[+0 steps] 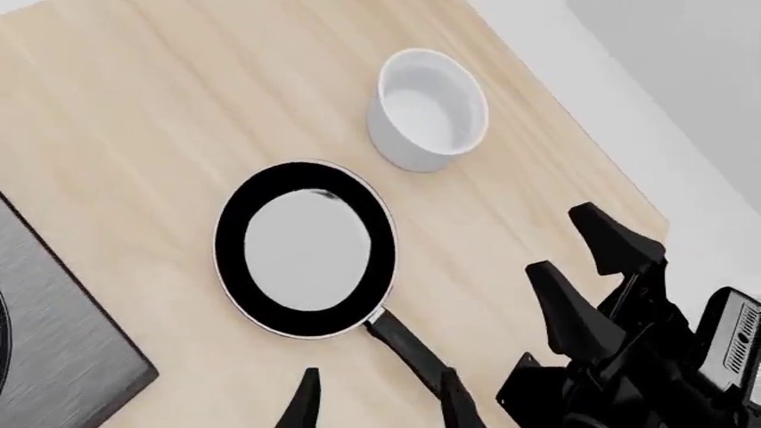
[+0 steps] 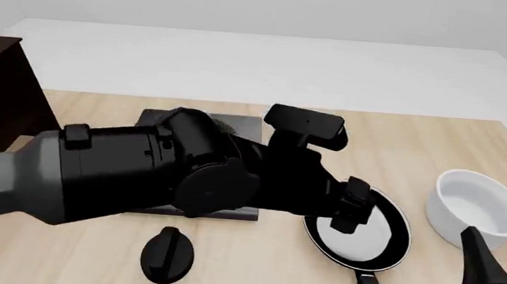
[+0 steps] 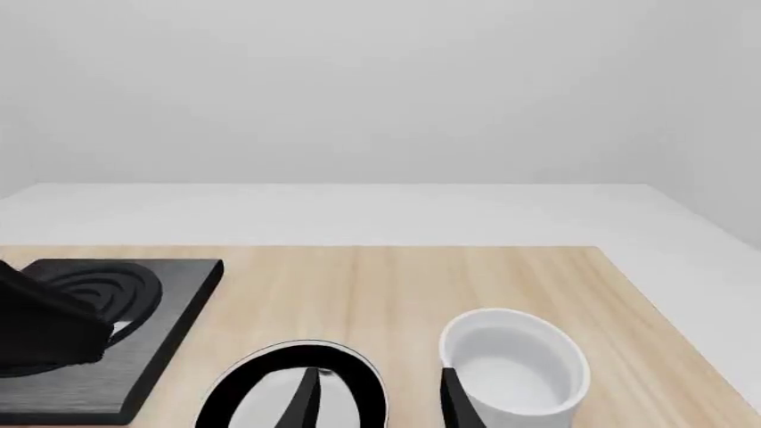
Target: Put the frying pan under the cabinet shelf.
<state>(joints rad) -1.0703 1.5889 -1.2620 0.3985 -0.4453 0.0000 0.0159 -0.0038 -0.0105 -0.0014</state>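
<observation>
Left wrist view: the left hand (image 1: 374,401) hangs over the frying pan (image 1: 306,250), its two fingertips spread apart on either side of the pan's handle (image 1: 411,352), without closing on it. The pan lies flat on the pale wood tabletop (image 1: 143,134). The white bowl (image 1: 429,109) stands apart from the pan, near the tabletop's edge. A corner of the black square plate (image 1: 60,312) lies on the pan's other side, with bare wood between. The right hand (image 1: 601,267) shows nearby, fingers parted and holding nothing.

Front view: the left arm (image 2: 171,173) reaches across the middle and covers much of the black square plate (image 2: 203,122) and part of the frying pan (image 2: 363,238); its hand is visible. The white bowl (image 2: 479,206) sits just right of the pan. A dark cabinet (image 2: 2,91) stands at the far left edge, well apart from the pan. A small black round object (image 2: 168,255) lies near the front edge.

Right wrist view: the right hand (image 3: 378,401) shows two fingertips spread, gripping nothing, with the frying pan (image 3: 291,388) and white bowl (image 3: 514,370) beyond them. Open wood stretches behind to the far edge.
</observation>
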